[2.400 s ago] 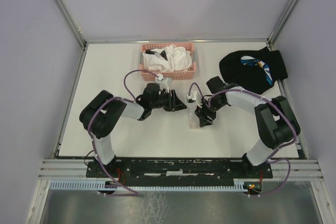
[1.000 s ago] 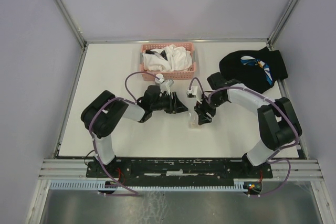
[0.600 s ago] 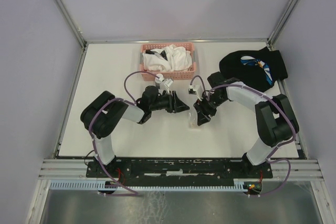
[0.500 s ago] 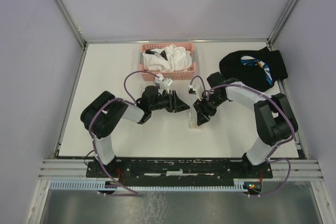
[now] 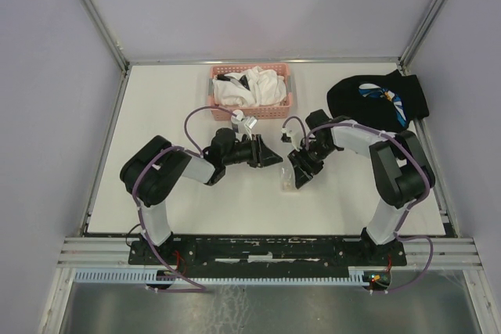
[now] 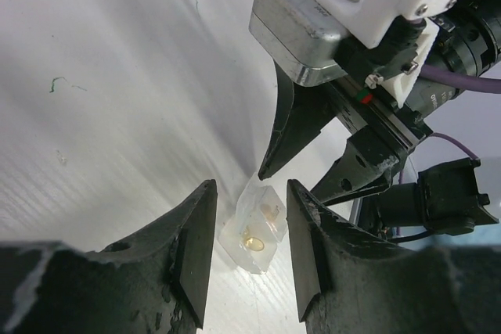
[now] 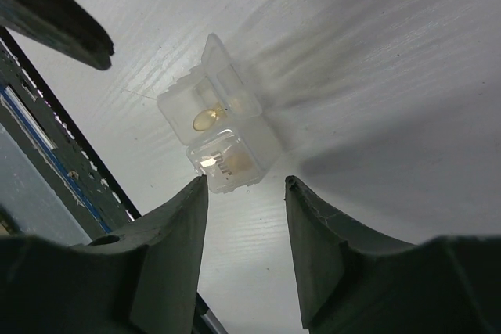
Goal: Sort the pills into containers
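Clear, colourless plastic is what you are working over: the small flat rectangular box is lying on the white table near its middle, right below your right gripper and just past the tips of your left gripper. One lid flap of the box is standing open, and at least two amber oval pills are sitting in its compartments. Your right gripper is pointing down at the box with its jaws standing apart and nothing between them. From the left wrist view one of its fingertips may be touching the raised flap, though the angle is too poor to be sure. Your left gripper is reaching in low from the left, jaws likewise parted and empty, with the box showing through the gap beyond them. Towards the back of the table, a pink mesh basket is holding white cloths, and a black cloth is lying off to the right, well apart from the box.
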You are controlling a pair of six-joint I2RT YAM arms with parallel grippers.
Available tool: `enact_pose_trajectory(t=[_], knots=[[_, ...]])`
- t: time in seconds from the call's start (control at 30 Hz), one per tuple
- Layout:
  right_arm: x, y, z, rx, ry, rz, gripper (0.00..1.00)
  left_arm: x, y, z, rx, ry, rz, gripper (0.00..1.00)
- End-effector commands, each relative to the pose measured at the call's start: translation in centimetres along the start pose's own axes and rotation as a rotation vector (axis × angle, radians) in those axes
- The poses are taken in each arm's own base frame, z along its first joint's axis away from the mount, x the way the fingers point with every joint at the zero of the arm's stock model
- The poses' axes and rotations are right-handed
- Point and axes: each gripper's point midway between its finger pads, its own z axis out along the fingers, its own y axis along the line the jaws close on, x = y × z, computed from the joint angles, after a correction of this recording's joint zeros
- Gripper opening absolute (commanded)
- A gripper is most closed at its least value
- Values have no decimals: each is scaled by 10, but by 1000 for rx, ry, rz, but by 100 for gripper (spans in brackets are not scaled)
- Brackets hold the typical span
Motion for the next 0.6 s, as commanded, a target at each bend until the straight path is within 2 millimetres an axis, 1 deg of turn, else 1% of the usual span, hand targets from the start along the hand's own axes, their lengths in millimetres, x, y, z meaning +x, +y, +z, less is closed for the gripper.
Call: enact_pose_trajectory(t=[0.0,0.37,0.43,0.57], knots=[[-13,3,-2,-10,-8,-9,52,-5,-2,-2,-6,-28,-5,47],[-26,11,7,-42,1,-36,44,3,5,-13,-62,-31,6,46],[-28,14,8,-53,1,-42,42,2,5,-17,-72,-39,9,46],[-34,20,8,-73,-14,-59,41,3,7,-25,-102,-59,15,46]])
